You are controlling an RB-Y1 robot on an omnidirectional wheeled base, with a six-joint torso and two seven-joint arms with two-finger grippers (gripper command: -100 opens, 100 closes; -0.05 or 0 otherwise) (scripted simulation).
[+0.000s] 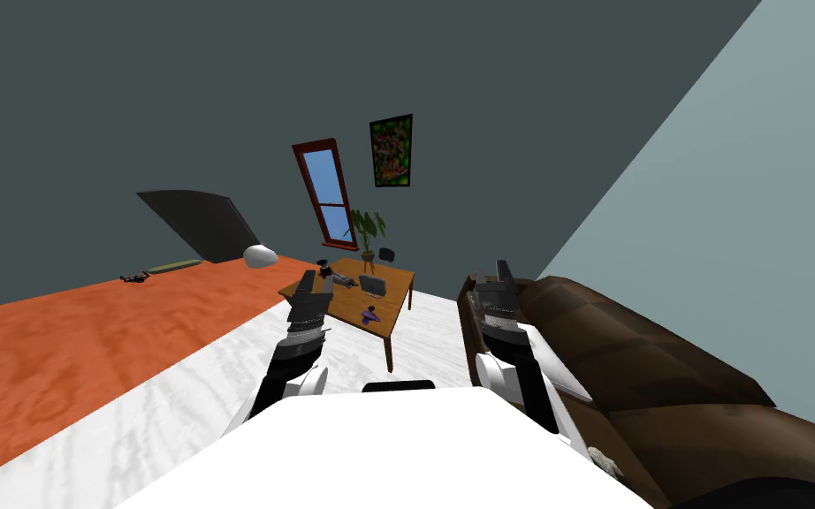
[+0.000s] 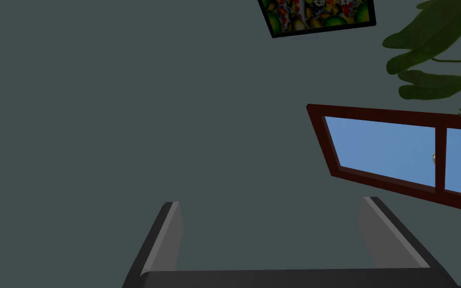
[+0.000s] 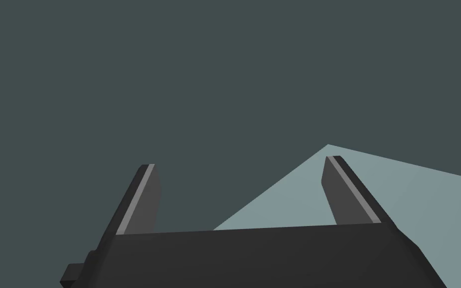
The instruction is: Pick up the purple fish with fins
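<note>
Purple fish point(image 1: 369, 313) on table point(image 1: 397, 284) beyond both raised arms; left fingers point(image 2: 167, 235), right fingers point(image 3: 142, 200) apart, empty.

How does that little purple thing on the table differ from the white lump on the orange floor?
The purple fish is small and flat; the white lump is bigger and rounded. The fish lies on the wooden table, near its front edge; the lump sits on the orange floor, farther left. Both lie alone, with nothing holding them.

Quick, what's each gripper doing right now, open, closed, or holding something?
Left gripper: open, holding nothing.
Right gripper: open, holding nothing.
</note>
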